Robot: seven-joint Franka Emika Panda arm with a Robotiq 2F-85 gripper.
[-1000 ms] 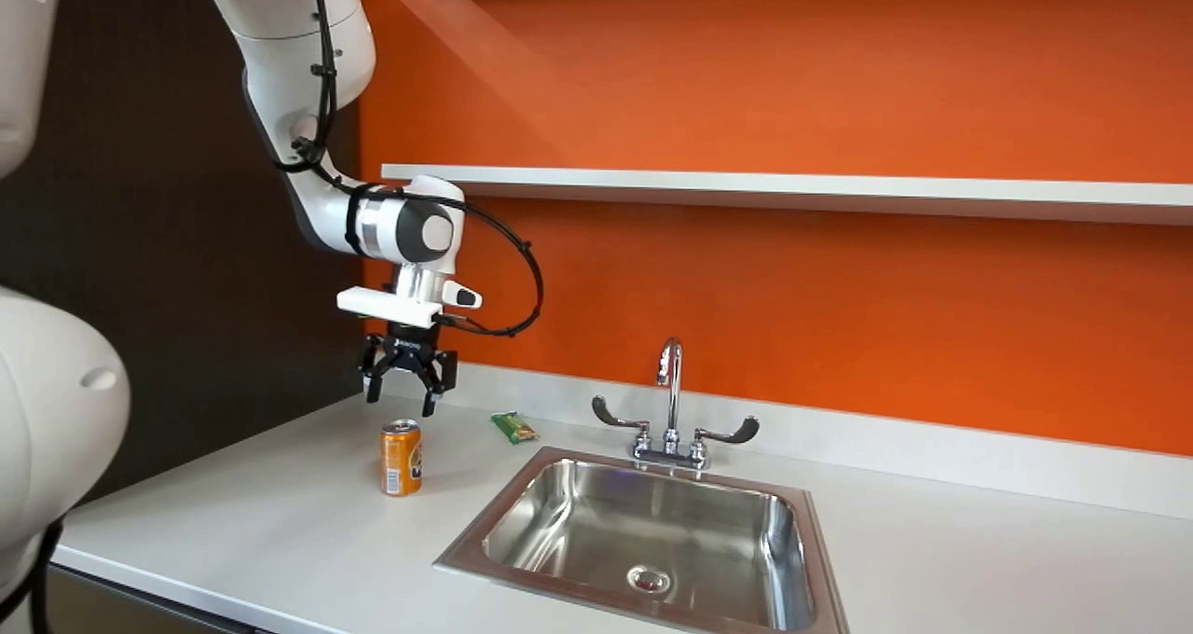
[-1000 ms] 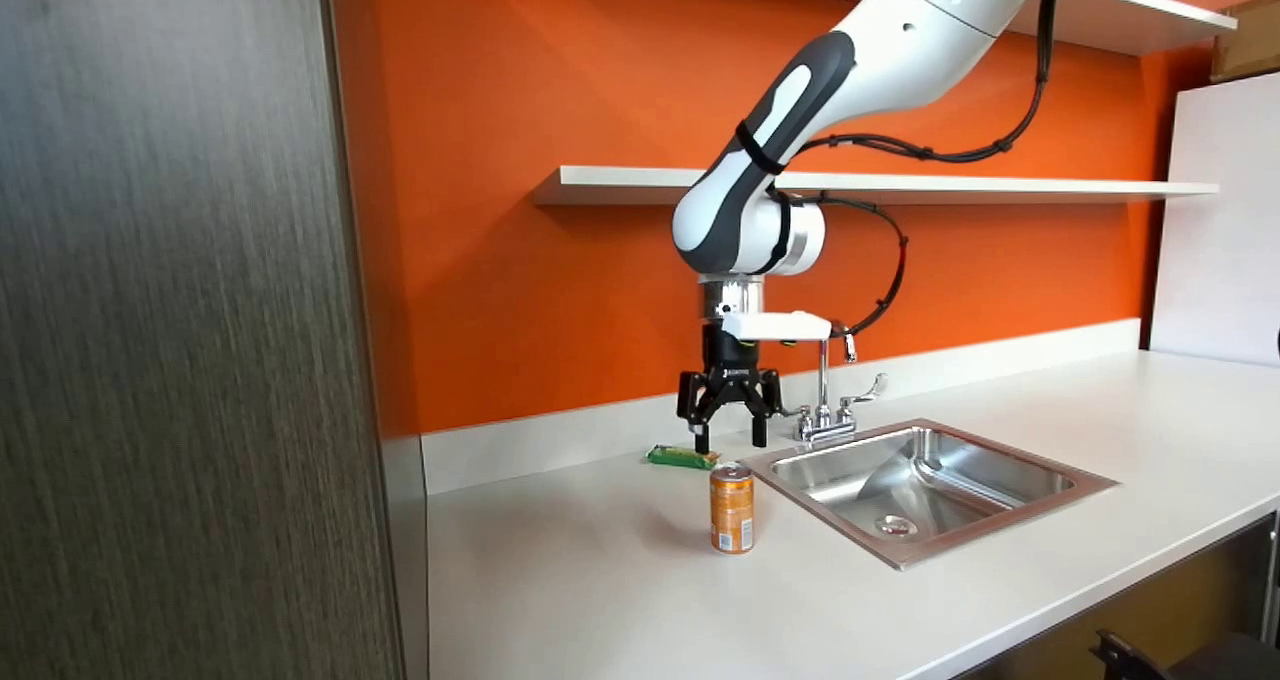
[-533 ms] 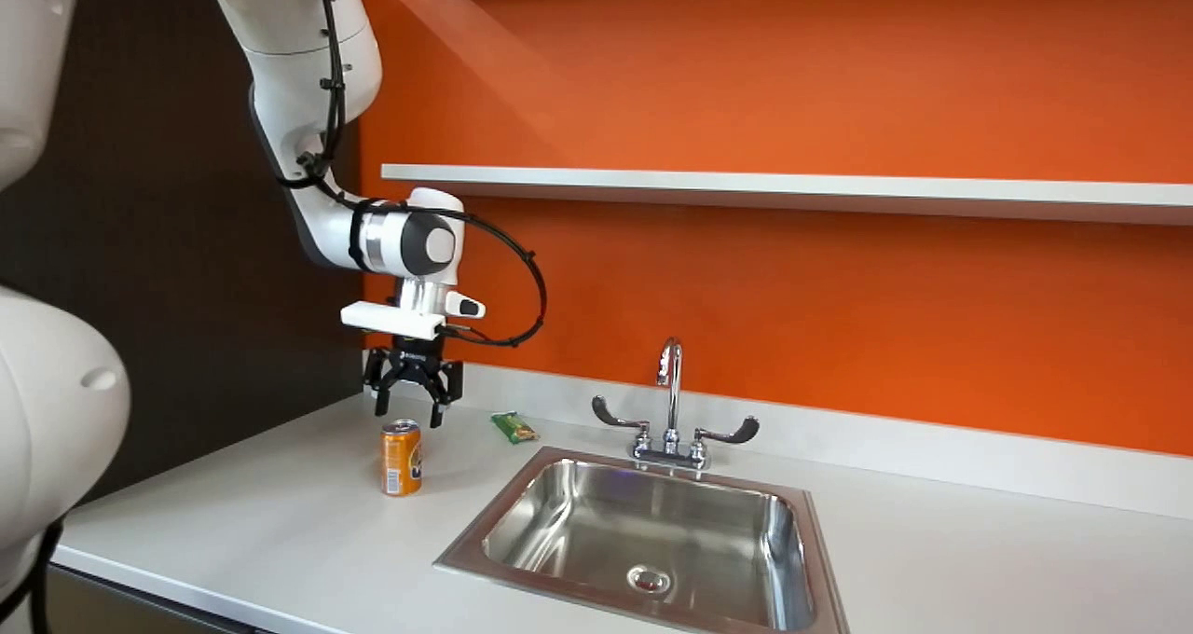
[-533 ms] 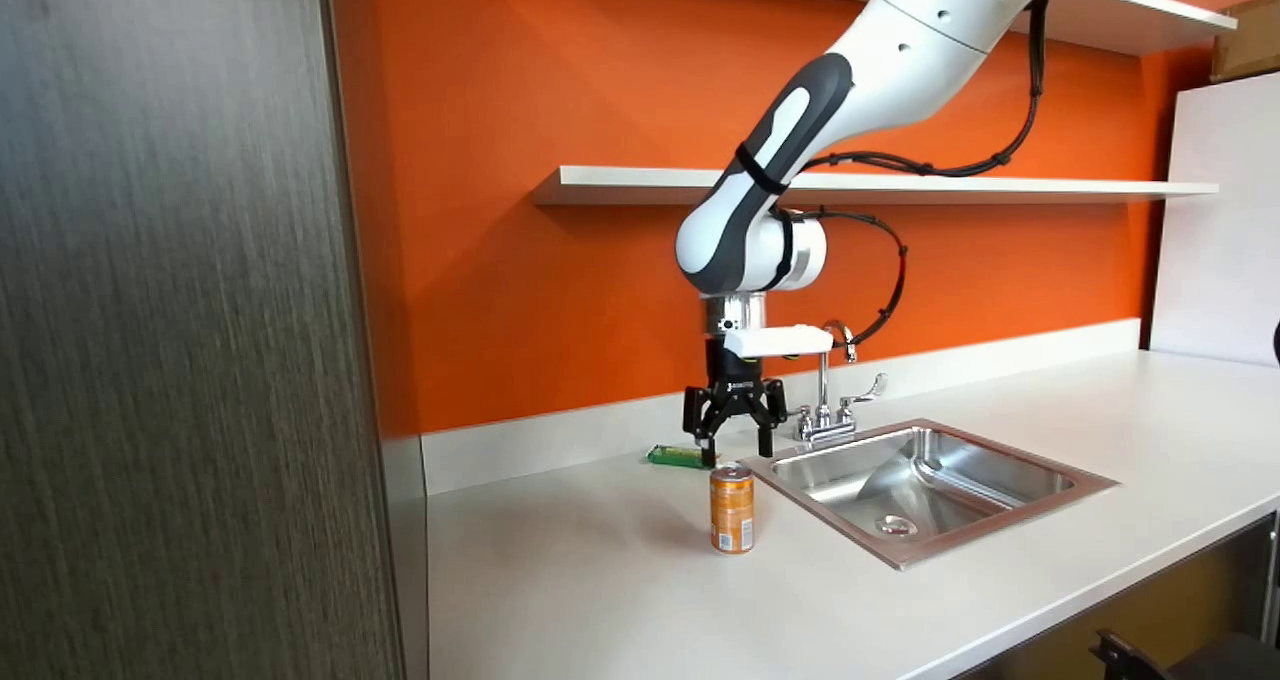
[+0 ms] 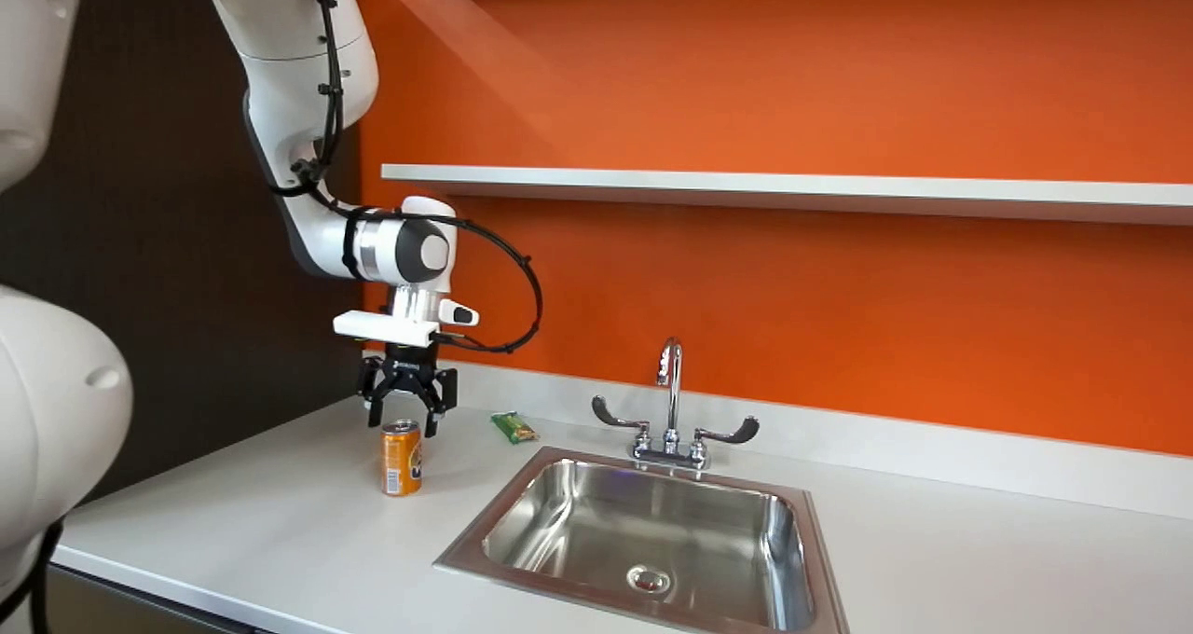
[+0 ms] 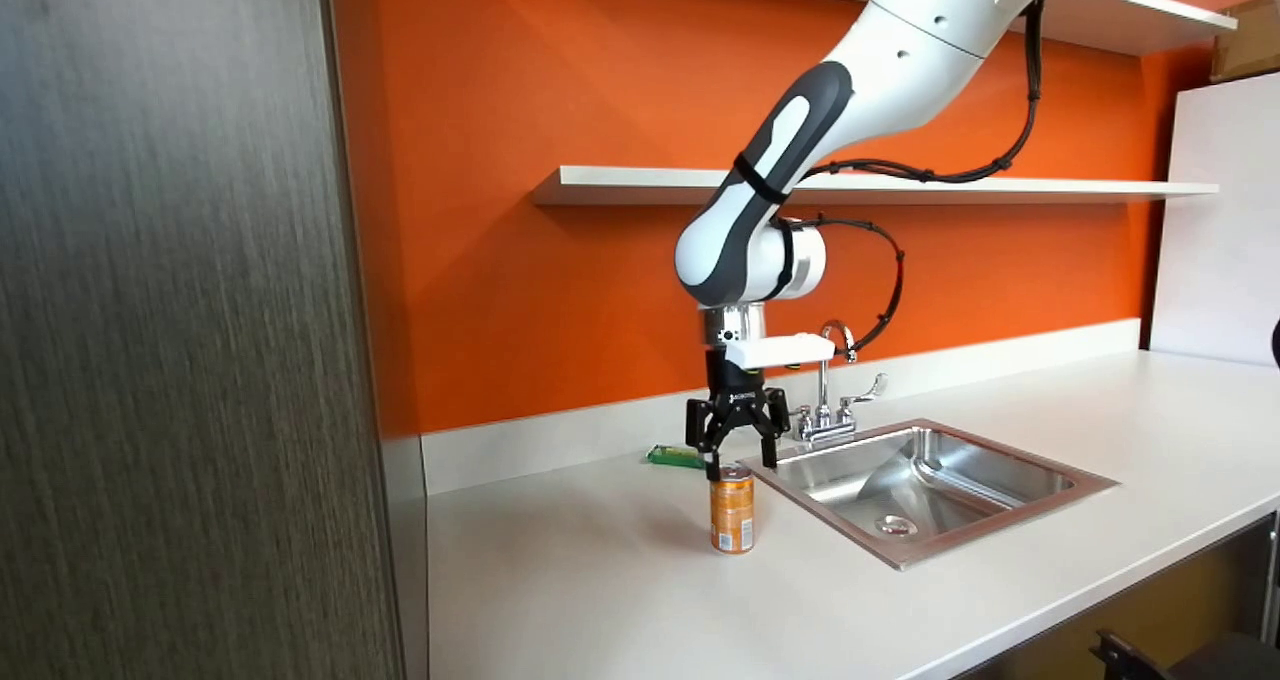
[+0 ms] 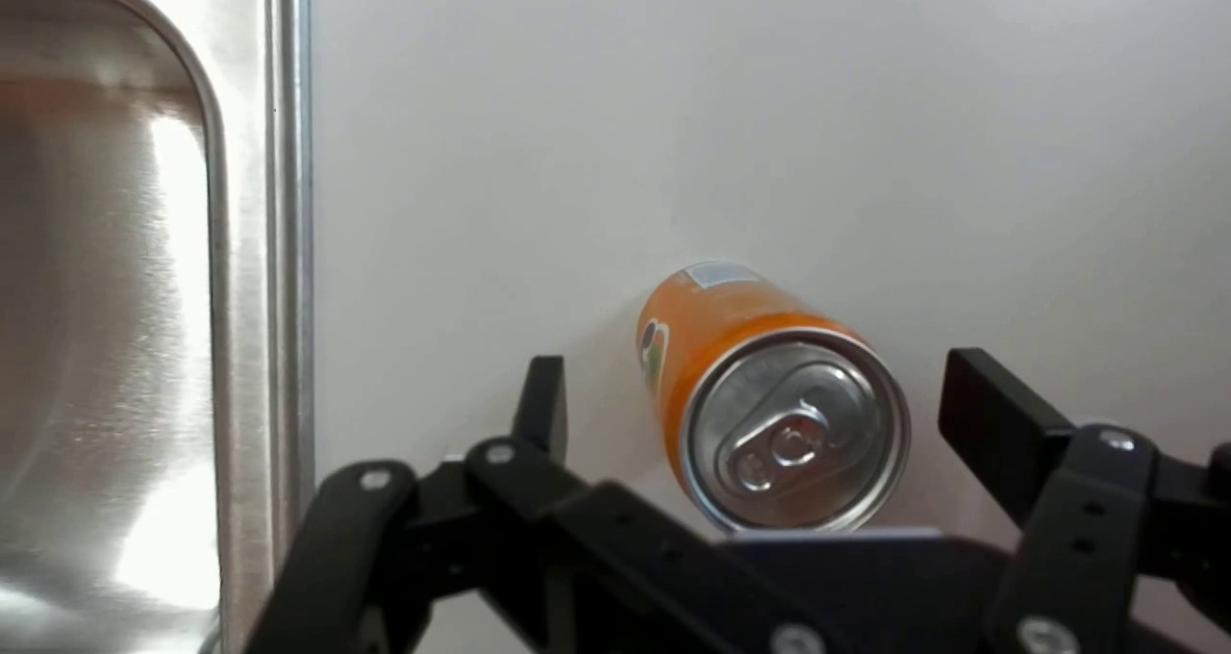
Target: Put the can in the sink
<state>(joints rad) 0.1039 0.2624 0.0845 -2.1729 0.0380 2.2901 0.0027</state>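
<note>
While the black two-jaw gripper (image 5: 404, 425) hangs w/ jaws apart, a small orange cylindrical drink can (image 7: 765, 399), silver-topped, stands upright on white counter (image 5: 261, 522) just under it, btwn jaws in wrist view; rect. stainless-steel sink (image 5: 643, 536) lies off to gripper's side.

The black gripper (image 5: 404, 423) has room either side of the orange cylindrical can (image 7: 774, 396). The curved chrome faucet (image 5: 673, 396) stands well aside.

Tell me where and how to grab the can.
I'd probably pinch the can by its round upper sides, coming straight down: it stands upright, and the wrist view shows it between the fingers of the open gripper.
</note>
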